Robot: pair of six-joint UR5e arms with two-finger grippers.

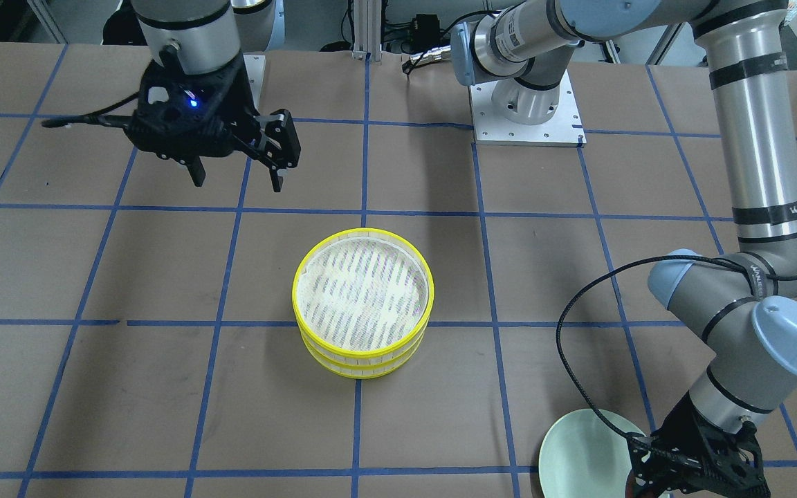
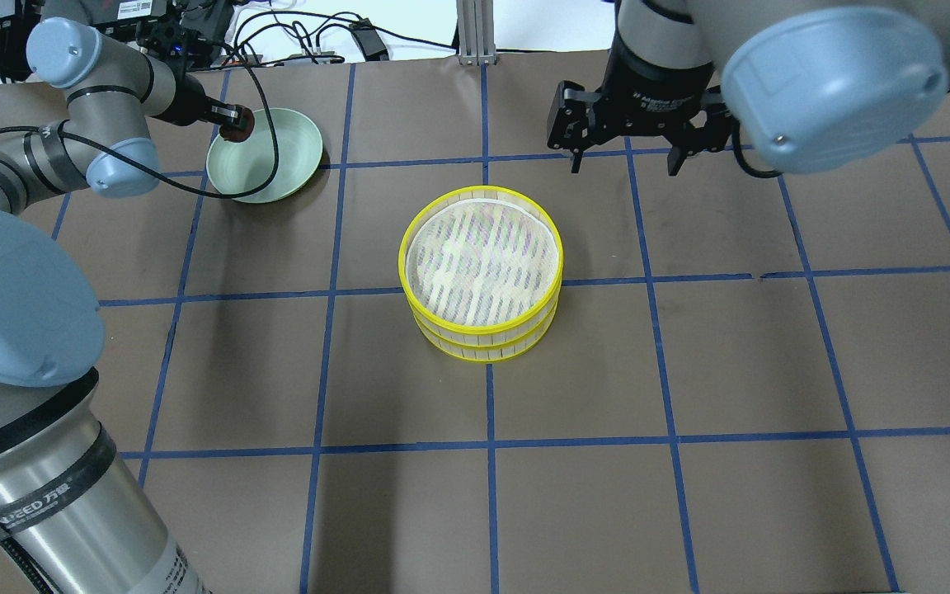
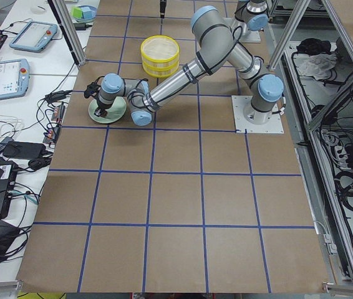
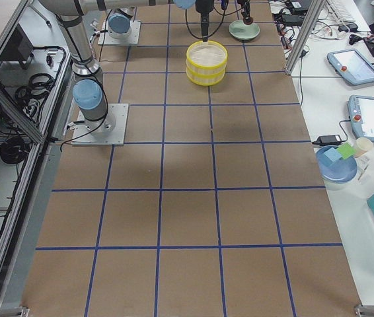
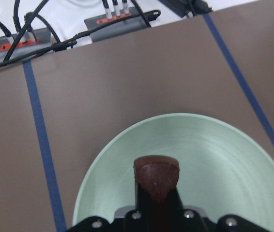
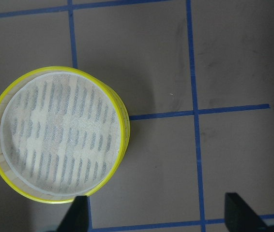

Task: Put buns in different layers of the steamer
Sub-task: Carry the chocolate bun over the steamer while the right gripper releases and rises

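Reddish-brown bun [image 5: 157, 174] was clamped in the left gripper's [image 2: 232, 121] jaws, low over the pale green plate [image 2: 289, 157] at far left; both steamer trays sat stacked mid-table, top tray [image 2: 483, 191] on lower tray [image 2: 483, 353], top mesh bare; cream bun not visible, possibly under the mesh, couldn't tell; right gripper [image 1: 236, 183] hovered beyond the stack, jaws apart. Best move, I'd judge: lift clear of the plate rim, carry right, release low and centred on the top mesh.
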